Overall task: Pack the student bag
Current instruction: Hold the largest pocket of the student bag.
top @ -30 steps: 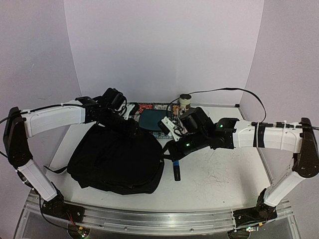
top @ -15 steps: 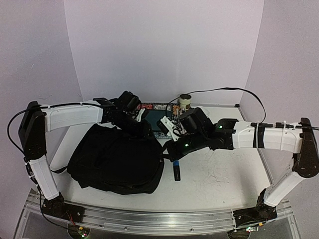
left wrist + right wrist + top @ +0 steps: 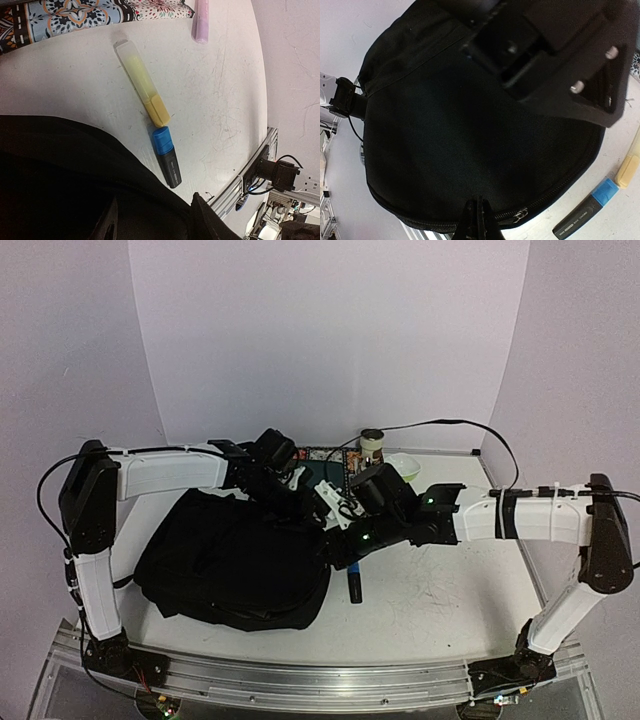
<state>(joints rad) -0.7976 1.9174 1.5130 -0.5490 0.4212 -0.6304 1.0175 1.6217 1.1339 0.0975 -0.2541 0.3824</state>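
Soft, even light with a purple tint, faint shadows; the student bag (image 3: 230,565) reads as near-featureless black, right wrist foreground blurry.

A robotics lab test cell. A white, scuffed bench (image 3: 440,590) fills the middle of the top view, boxed in at the back and both sides by bare, pale panels (image 3: 330,340). Along the bottom edge runs an aluminium rail (image 3: 300,682) with the left arm (image 3: 165,470) and right arm (image 3: 530,520) bolted to it. A loose black cable (image 3: 440,423) loops over the right arm, and green indicator lights glow on its black joints. At the lower right of the left wrist view, the right arm's wired base sits on the rail at the bench edge. The student bag (image 3: 235,565) and a yellow highlighter (image 3: 142,90) lie on the bench.
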